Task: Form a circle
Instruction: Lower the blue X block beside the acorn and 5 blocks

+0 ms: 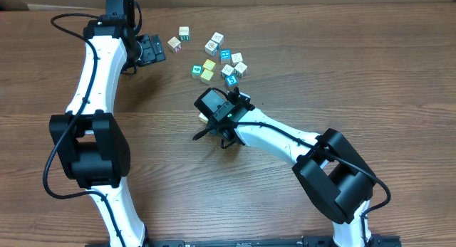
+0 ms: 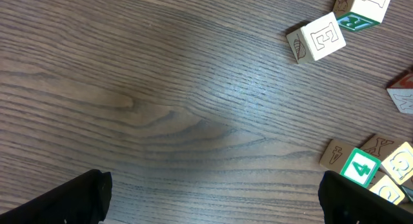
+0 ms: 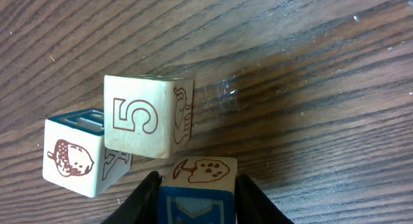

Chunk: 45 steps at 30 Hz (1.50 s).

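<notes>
Overhead: the circle (image 1: 232,69), a loose clump of white, blue, yellow and green cubes, lies on the desk (image 1: 342,62). The right tool (image 1: 234,90) sits at its edge, and the left tool (image 1: 151,50) is well apart from it.

Left wrist: the left tool gapes wide, holding nothing.

Right wrist: the right tool is closed on a blue cube (image 3: 197,173) just beside the circle's 5 cube (image 3: 145,117).

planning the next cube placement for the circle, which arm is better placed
Right. The right end effector has a blue cube between its fingers, beside the 5 cube. The left end effector hangs open over bare table, holding nothing.
</notes>
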{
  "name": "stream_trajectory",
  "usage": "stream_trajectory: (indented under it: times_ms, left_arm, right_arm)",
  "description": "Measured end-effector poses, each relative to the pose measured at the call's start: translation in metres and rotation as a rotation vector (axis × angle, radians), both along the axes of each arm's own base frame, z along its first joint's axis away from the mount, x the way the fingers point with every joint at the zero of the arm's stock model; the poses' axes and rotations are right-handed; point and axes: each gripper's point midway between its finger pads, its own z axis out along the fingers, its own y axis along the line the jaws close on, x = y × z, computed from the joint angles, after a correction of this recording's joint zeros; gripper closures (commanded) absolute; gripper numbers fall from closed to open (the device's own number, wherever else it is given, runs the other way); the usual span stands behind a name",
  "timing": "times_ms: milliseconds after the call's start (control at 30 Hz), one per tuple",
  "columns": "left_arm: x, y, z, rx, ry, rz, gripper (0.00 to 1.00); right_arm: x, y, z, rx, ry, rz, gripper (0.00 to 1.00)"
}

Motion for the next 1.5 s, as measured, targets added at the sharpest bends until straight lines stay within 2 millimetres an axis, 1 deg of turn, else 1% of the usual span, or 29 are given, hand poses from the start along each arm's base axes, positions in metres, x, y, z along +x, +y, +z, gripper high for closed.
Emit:
stream_trajectory:
  times_ms: [167,300,467,533,667,733,933,1067,1167,1500]
  left_arm:
    - [0.0000,0.0000,0.0000,0.000,0.000,0.000,0.00]
    - [0.0000,0.0000,0.0000,0.000,0.000,0.000,0.00]
    - [0.0000,-0.0002,0.0000,0.000,0.000,0.000,0.00]
    - [0.0000,0.0000,0.0000,0.000,0.000,0.000,0.00]
    - [0.0000,0.0000,0.0000,0.000,0.000,0.000,0.00]
    - [-0.0001,0.0000,0.0000,0.000,0.000,0.000,0.00]
    - [0.0000,-0.0002,0.0000,0.000,0.000,0.000,0.00]
    - [-0.0001,-0.0002,0.0000,0.000,0.000,0.000,0.00]
    - [0.0000,0.0000,0.0000,0.000,0.000,0.000,0.00]
    - [0.0000,-0.0002,0.0000,0.000,0.000,0.000,0.01]
  right_arm:
    - [-0.0004,0.0005,-0.0001,0.008,0.004,-0.014,0.69]
    - [-0.0016,0.0018,-0.0004,0.021,0.014,-0.025,0.62]
    - [-0.0023,0.0022,-0.0009,0.024,0.018,-0.026,0.61]
    - [-0.0022,0.0023,-0.0008,0.024,0.019,-0.026,0.61]
    - [-0.0022,0.0026,-0.0008,0.027,0.019,-0.029,0.67]
    - [-0.0019,0.0030,-0.0006,0.029,0.018,-0.032,0.68]
    - [-0.0015,0.0031,-0.0005,0.030,0.016,-0.032,0.67]
    - [-0.0016,0.0028,-0.0005,0.028,0.016,-0.033,0.67]
    - [-0.0015,0.0028,-0.0005,0.028,0.015,-0.034,0.70]
    - [-0.0017,0.0016,-0.0007,0.025,0.017,-0.041,0.70]
